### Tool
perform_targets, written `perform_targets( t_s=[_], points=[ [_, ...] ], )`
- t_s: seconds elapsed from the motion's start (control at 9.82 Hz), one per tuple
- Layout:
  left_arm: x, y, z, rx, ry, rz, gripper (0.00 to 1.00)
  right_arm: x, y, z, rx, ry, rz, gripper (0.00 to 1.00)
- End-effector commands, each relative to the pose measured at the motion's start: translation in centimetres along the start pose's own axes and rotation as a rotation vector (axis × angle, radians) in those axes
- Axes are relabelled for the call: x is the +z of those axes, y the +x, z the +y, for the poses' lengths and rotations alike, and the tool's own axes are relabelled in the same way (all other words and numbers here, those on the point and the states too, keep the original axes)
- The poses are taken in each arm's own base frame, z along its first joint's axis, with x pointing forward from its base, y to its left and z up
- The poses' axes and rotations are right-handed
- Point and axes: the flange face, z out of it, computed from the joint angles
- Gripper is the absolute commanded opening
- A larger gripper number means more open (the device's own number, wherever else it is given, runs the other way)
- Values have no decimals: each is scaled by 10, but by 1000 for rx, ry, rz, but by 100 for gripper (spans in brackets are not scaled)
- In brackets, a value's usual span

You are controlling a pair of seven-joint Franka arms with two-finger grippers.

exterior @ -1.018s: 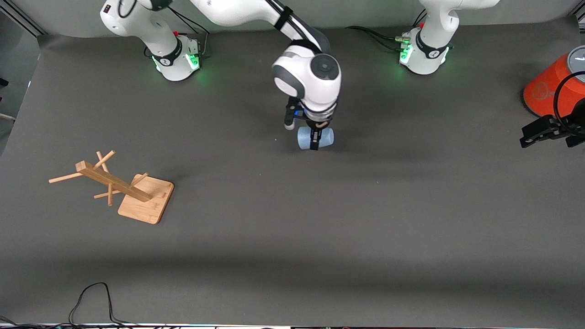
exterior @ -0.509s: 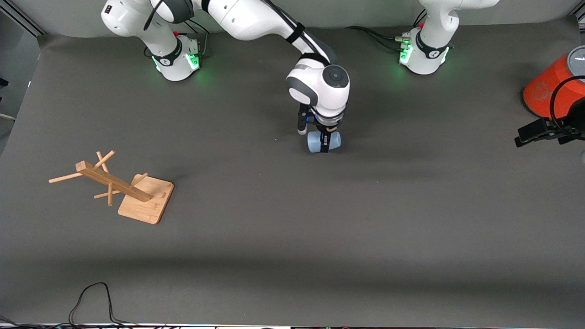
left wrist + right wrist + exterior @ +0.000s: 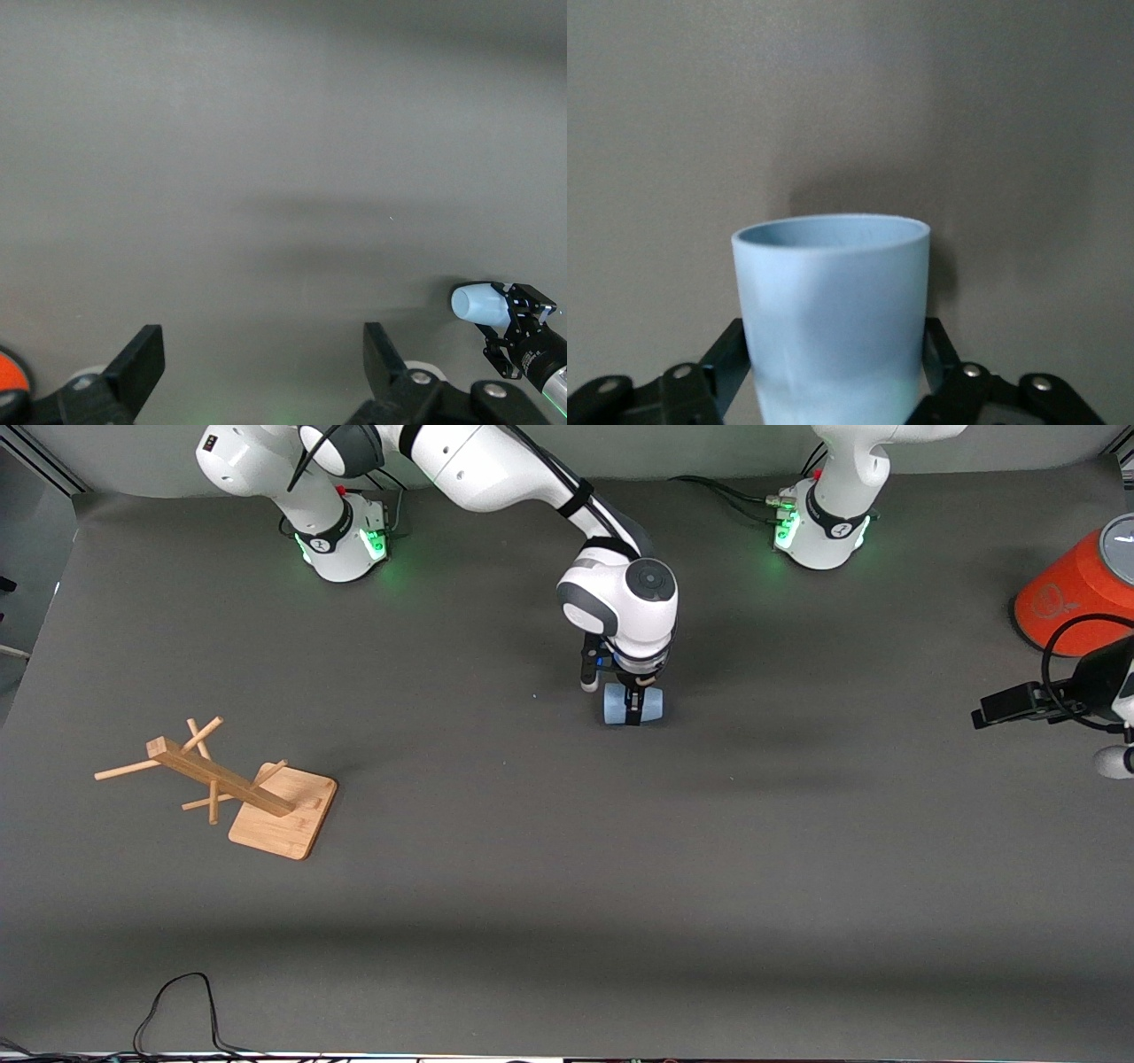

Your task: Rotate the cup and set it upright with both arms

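Front view shows a small light blue cup (image 3: 633,704) lying on its side on the dark grey bench (image 3: 567,886), roughly midway between the two arm bases. The right gripper (image 3: 631,707) comes straight down over the cup, one finger on each side of its wall; whether those fingers are pressing or have just let go cannot be told. In the right wrist view the cup (image 3: 833,319) fills the space between the fingers (image 3: 731,354), open mouth pointing away from the wrist. It looks like thin matte plastic: probably very light, fairly stiff, not fragile, but tapered and smooth, so it may roll or slide out of a loose pinch. A hold across the mid-wall, or over the rim, seems safest. The left gripper (image 3: 1010,707) moves over the bench well away from the cup, toward the left arm's end, its fingers wide open and holding nothing. An orange cylinder (image 3: 1067,598) stands beside it. A wooden rack (image 3: 235,788) stands upright, well apart from the cup toward the right arm's end. Bare bench surrounds the cup on every side, leaving ample room for turning.
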Motion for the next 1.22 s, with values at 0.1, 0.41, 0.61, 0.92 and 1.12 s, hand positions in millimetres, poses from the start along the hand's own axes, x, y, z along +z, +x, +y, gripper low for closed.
perform_targets(
  t_s=[0.1, 0.41, 0.61, 0.92, 1.12],
  points=[
    [30, 10, 44, 58, 19, -32, 100, 1, -5, 0, 40, 26, -5, 99],
    [46, 16, 65, 92, 24, -43, 100, -33, -5, -9, 46, 38, -25, 100],
    [57, 16, 76, 106, 30, -55, 100, -81, 6, -27, 63, 33, -15, 100],
    [75, 15, 101, 129, 33, -69, 100, -177, 66, -84, 7, 66, 77, 100],
    [101, 16, 133, 98, 48, -96, 100, -243, 138, -132, -160, 1, 108, 100]
  ],
)
